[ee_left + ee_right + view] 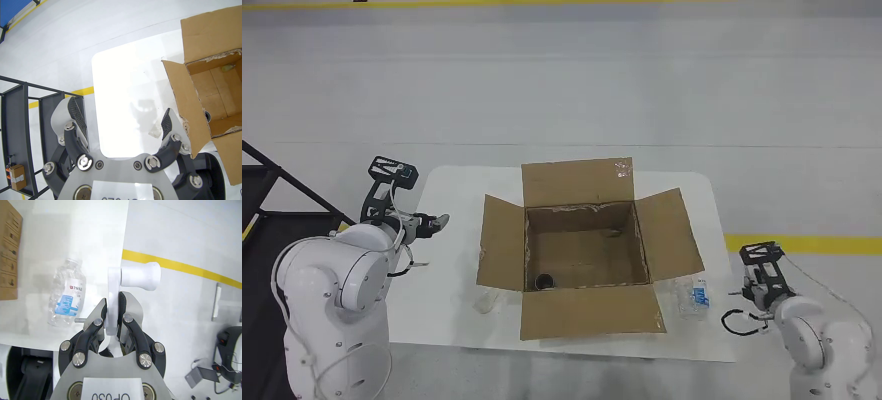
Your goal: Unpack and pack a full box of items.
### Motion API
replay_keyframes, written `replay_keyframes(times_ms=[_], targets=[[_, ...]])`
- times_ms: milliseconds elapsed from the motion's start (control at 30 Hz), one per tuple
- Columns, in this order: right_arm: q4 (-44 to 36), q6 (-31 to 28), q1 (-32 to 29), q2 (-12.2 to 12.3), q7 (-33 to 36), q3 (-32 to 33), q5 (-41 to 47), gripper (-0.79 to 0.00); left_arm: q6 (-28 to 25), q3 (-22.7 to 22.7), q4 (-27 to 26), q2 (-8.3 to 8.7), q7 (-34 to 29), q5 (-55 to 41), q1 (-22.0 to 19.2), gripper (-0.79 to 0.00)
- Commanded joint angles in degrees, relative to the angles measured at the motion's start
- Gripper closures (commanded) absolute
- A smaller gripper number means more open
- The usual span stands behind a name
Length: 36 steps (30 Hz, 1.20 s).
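At the left edge of the white table (442,310), the left gripper (121,111) hovers with fingers spread wide. Mid-table sits the open brown cardboard box (582,240), nearly emptied (a dark round item (544,281) lies in its near corner). Just right of it lies a clear plastic water bottle (694,298). Off the table's right edge, the right gripper (113,300) clamps a white plastic crank-shaped handle (140,275); held by its thin arm alone, it may pivot or slip.

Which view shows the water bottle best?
Right wrist view: the water bottle lies close up on the table, clear, with its label and neck visible. Top view shows it small, beside the right flap of the box. Left wrist view faces the box's other side.
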Motion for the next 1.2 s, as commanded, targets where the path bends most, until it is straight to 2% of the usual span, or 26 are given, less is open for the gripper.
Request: replay_keyframes(times_ms=[0,200,567,933,1000,1100,1167], targets=[[0.84,0.42,-0.51,0.09,-0.41,-0.79,-0.99,0.000,0.00,0.00,0.00,0.00,0.00,0.00,0.00,-0.785],[5.11,0.89,-1.31,0.25,-2.77,-3.15,-1.97,0.000,0.00,0.00,0.00,0.00,0.00,0.00,0.00,-0.785],[14.13,1.27,2.82,0.88,-6.25,-5.25,-2.06,0.000,0.00,0.00,0.00,0.00,0.00,0.00,0.00,-0.785],[18.02,0.32,5.43,1.56,-4.50,-6.85,-1.72,-0.003,0.00,0.00,0.00,0.00,0.00,0.00,0.00,-0.785],[18.44,0.29,5.73,1.67,-4.32,-7.13,-1.61,-0.052,0.00,0.00,0.00,0.00,0.00,0.00,0.00,-0.785],[19.40,-0.10,6.32,1.85,-3.56,-7.76,-1.64,-0.200,0.00,0.00,0.00,0.00,0.00,0.00,0.00,-0.785],[19.98,-0.10,6.66,1.96,-3.75,-8.06,-1.77,-0.222,0.00,0.00,0.00,0.00,0.00,0.00,0.00,-0.785]])
